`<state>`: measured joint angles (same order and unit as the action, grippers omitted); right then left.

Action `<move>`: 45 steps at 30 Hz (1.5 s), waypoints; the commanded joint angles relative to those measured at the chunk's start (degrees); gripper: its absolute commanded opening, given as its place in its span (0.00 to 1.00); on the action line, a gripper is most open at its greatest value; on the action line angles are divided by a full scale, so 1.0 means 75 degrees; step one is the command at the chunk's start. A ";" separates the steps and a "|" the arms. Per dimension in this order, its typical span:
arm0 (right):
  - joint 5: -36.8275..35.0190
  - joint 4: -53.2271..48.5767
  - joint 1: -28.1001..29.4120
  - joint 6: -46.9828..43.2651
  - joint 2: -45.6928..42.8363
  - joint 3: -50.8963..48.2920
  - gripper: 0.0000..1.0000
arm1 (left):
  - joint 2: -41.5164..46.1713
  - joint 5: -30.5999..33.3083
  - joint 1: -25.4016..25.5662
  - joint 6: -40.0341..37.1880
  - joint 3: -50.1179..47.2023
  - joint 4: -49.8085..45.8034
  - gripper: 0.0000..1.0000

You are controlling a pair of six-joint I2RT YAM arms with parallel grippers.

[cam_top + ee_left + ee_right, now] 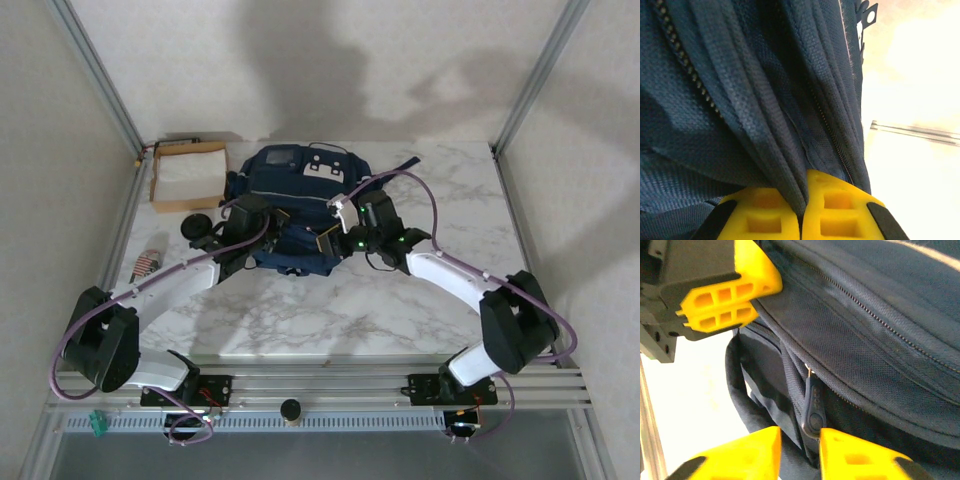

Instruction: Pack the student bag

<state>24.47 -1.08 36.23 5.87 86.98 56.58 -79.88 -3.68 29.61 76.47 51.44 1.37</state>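
The student bag, a navy blue backpack, lies at the back middle of the marble table, and both arms reach in to its near side. My left gripper is shut on a fold of the bag's fabric beside a zipper line; from above it sits at the bag's left front. My right gripper is open at the right front. The navy zipper pull hangs with its lower end between the parted yellow fingertips, against the right one. The left gripper's fingers show at the upper left of the right wrist view.
A shallow brown cardboard box with white contents stands at the back left, beside the bag. A small striped object lies near the table's left edge. Metal frame posts rise at the back corners. Bare marble stretches in front of the bag.
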 commanded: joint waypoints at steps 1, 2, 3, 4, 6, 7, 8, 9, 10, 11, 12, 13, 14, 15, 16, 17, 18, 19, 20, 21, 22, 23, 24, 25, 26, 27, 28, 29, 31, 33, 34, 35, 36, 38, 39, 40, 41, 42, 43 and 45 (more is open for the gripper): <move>0.0277 0.0045 -0.0139 0.0433 0.0356 0.0223 0.35 | 0.0116 0.0230 -0.0080 -0.0364 0.0318 0.0585 0.00; 0.0353 0.0101 -0.0181 0.0408 0.0361 0.0194 0.36 | 0.0142 0.0245 -0.0090 -0.0440 0.0342 0.0540 0.00; 0.0248 -0.0072 -0.0187 0.0299 0.0429 0.0287 0.37 | 0.0145 0.0228 -0.0101 -0.0514 0.0385 0.0481 0.00; 0.0122 -0.0376 -0.0190 0.0202 0.0561 0.0436 0.37 | 0.0134 0.0183 -0.0115 -0.0583 0.0434 0.0429 0.00; -0.0052 -0.0463 -0.0237 0.0132 0.0648 0.0574 0.37 | 0.0075 0.0069 -0.0115 -0.0750 0.0516 0.0431 0.00; 0.0045 -0.0271 -0.0280 0.0100 0.0600 0.0583 0.39 | 0.0022 -0.0026 -0.0115 -0.0810 0.0567 0.0405 0.00; 0.0045 -0.0126 -0.0305 0.0085 0.0559 0.0623 0.40 | -0.0033 -0.0111 -0.0115 -0.0861 0.0599 0.0404 0.00; 0.0031 -0.0066 -0.0329 0.0042 0.0591 0.0752 0.40 | -0.0087 -0.0218 -0.0115 -0.0910 0.0623 0.0404 0.00; 0.0010 -0.0109 -0.0365 -0.0014 0.0671 0.0935 0.41 | -0.0114 -0.0316 -0.0115 -0.0931 0.0630 0.0424 0.00; -0.0057 -0.0110 -0.0371 -0.0052 0.0742 0.1081 0.43 | -0.0124 -0.0392 -0.0115 -0.0965 0.0641 0.0455 0.00; -0.0149 -0.0033 -0.0377 -0.0078 0.0806 0.1172 0.44 | -0.0146 -0.0470 -0.0115 -0.1012 0.0658 0.0473 0.00; -0.0093 0.0132 -0.0389 -0.0081 0.0849 0.1203 0.44 | -0.0152 -0.0541 -0.0115 -0.1070 0.0691 0.0458 0.00; 0.0026 0.0313 -0.0395 -0.0069 0.0873 0.1239 0.44 | -0.0154 -0.0561 -0.0115 -0.1106 0.0727 0.0423 0.00; 0.0200 0.0496 -0.0380 -0.0078 0.0905 0.1290 0.46 | -0.0144 -0.0580 -0.0115 -0.1145 0.0746 0.0432 0.00; 0.0293 0.0619 -0.0378 -0.0097 0.0911 0.1346 0.47 | -0.0149 -0.0617 -0.0115 -0.1187 0.0767 0.0463 0.00; 0.0320 0.0712 -0.0360 -0.0123 0.0923 0.1396 0.47 | -0.0162 -0.0662 -0.0117 -0.1227 0.0819 0.0435 0.00; 0.0299 0.0707 -0.0363 -0.0165 0.0936 0.1485 0.48 | -0.0181 -0.0678 -0.0127 -0.1253 0.0882 0.0355 0.00; 0.0261 0.0620 -0.0365 -0.0241 0.0969 0.1564 0.49 | -0.0178 -0.0706 -0.0127 -0.1266 0.0919 0.0345 0.00; 0.0266 0.0486 -0.0358 -0.0373 0.0995 0.1624 0.49 | -0.0188 -0.0755 -0.0127 -0.1249 0.0933 0.0387 0.00; 0.0250 0.0299 -0.0336 -0.0519 0.1000 0.1649 0.49 | -0.0174 -0.0806 -0.0127 -0.1194 0.0914 0.0462 0.00; 0.0237 0.0165 -0.0329 -0.0651 0.0963 0.1614 0.49 | -0.0164 -0.0841 -0.0127 -0.1162 0.0900 0.0531 0.00; 0.0307 0.0105 -0.0330 -0.0748 0.0892 0.1481 0.50 | -0.0159 -0.0853 -0.0127 -0.1155 0.0905 0.0567 0.00; 0.0378 0.0014 -0.0329 -0.0877 0.0806 0.1373 0.50 | -0.0157 -0.0855 -0.0118 -0.1166 0.0912 0.0559 0.00; 0.0376 -0.0121 -0.0330 -0.0970 0.0761 0.1314 0.49 | -0.0166 -0.0835 -0.0126 -0.1182 0.0922 0.0540 0.00; 0.0240 -0.0265 -0.0329 -0.1013 0.0744 0.1294 0.46 | -0.0159 -0.0802 -0.0127 -0.1201 0.0923 0.0516 0.00; 0.0127 -0.0383 -0.0330 -0.1087 0.0751 0.1259 0.44 | -0.0165 -0.0768 -0.0130 -0.1207 0.0923 0.0509 0.00; 0.0027 -0.0499 -0.0321 -0.1178 0.0748 0.1211 0.42 | -0.0165 -0.0763 -0.0127 -0.1201 0.0911 0.0515 0.00; -0.0110 -0.0522 -0.0318 -0.1273 0.0744 0.1120 0.39 | -0.0167 -0.0780 -0.0127 -0.1196 0.0911 0.0532 0.00; -0.0389 -0.0462 -0.0330 -0.1470 0.0681 0.0992 0.32 | -0.0177 -0.0810 -0.0127 -0.1219 0.0923 0.0551 0.00; -0.0607 -0.0465 -0.0329 -0.1747 0.0707 0.1023 0.30 | -0.0164 -0.0792 -0.0127 -0.1241 0.0923 0.0509 0.00; -0.0640 -0.0434 -0.0330 -0.1878 0.0753 0.1034 0.30 | -0.0158 -0.0797 -0.0127 -0.1242 0.0919 0.0512 0.00; -0.0599 -0.0444 -0.0323 -0.2048 0.0819 0.1062 0.30 | -0.0148 -0.0807 -0.0127 -0.1231 0.0922 0.0512 0.00; -0.0604 -0.0491 -0.0321 -0.2172 0.0918 0.1123 0.30 | -0.0146 -0.0816 -0.0126 -0.1241 0.0940 0.0521 0.00; -0.0610 -0.0451 -0.0319 -0.2387 0.1040 0.1206 0.28 | -0.0157 -0.0853 -0.0127 -0.1264 0.0969 0.0511 0.00; -0.0602 -0.0350 -0.0313 -0.2491 0.1064 0.1232 0.28 | -0.0157 -0.0858 -0.0127 -0.1266 0.0981 0.0509 0.00; -0.0560 -0.0275 -0.0289 -0.2611 0.1071 0.1244 0.29 | -0.0158 -0.0857 -0.0127 -0.1266 0.0971 0.0492 0.00; -0.0589 -0.0228 -0.0240 -0.2775 0.1103 0.1262 0.31 | -0.0160 -0.0855 -0.0124 -0.1256 0.0961 0.0511 0.00; -0.0711 -0.0126 -0.0197 -0.2859 0.1115 0.1269 0.33 | -0.0161 -0.0884 -0.0127 -0.1243 0.0947 0.0537 0.00; -0.0716 0.0009 -0.0190 -0.2900 0.1130 0.1252 0.35 | -0.0169 -0.0911 -0.0124 -0.1222 0.0937 0.0581 0.00; -0.0529 0.0237 -0.0167 -0.3044 0.1216 0.1273 0.37 | -0.0230 -0.1036 -0.0115 -0.1205 0.0945 0.0670 0.00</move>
<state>20.93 -3.55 34.37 -13.04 94.24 64.69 -82.30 -7.16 28.25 69.14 55.09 -0.27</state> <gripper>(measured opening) 0.364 0.056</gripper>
